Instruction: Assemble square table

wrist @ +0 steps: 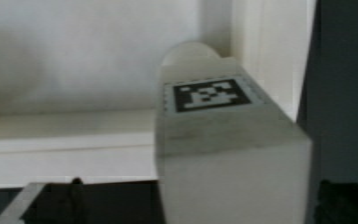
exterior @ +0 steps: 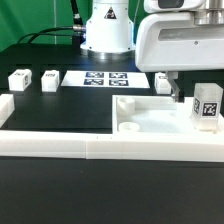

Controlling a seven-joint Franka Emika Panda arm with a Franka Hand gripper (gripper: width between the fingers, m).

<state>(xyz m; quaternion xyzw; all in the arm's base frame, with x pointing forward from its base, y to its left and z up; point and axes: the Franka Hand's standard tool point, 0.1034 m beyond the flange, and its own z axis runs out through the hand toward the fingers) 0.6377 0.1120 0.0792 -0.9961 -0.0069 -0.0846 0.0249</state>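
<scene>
Large white plastic square slab point(exterior: 150, 120) lies flat, just behind long white border bar point(exterior: 100, 148). Small white tagged leg block point(exterior: 207, 108) stands upright on slab, near slab's edge at exterior view's right. Two-finger gripper point(exterior: 186, 90) hovers over slab beside that block. Jaws stand apart; dark finger point(wrist: 30, 203) is clear of block and nothing is clamped. Second leg block point(exterior: 163, 82) sits just behind slab. Third leg block point(exterior: 50, 77) and fourth leg block point(exterior: 19, 80) sit well apart from slab, toward exterior view's left. Marker board point(exterior: 105, 78) lies behind slab.

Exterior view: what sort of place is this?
Probably a robot lab test bench: a black worktable, a marker board of printed tags, and tagged white leg blocks laid out for assembly.
</scene>
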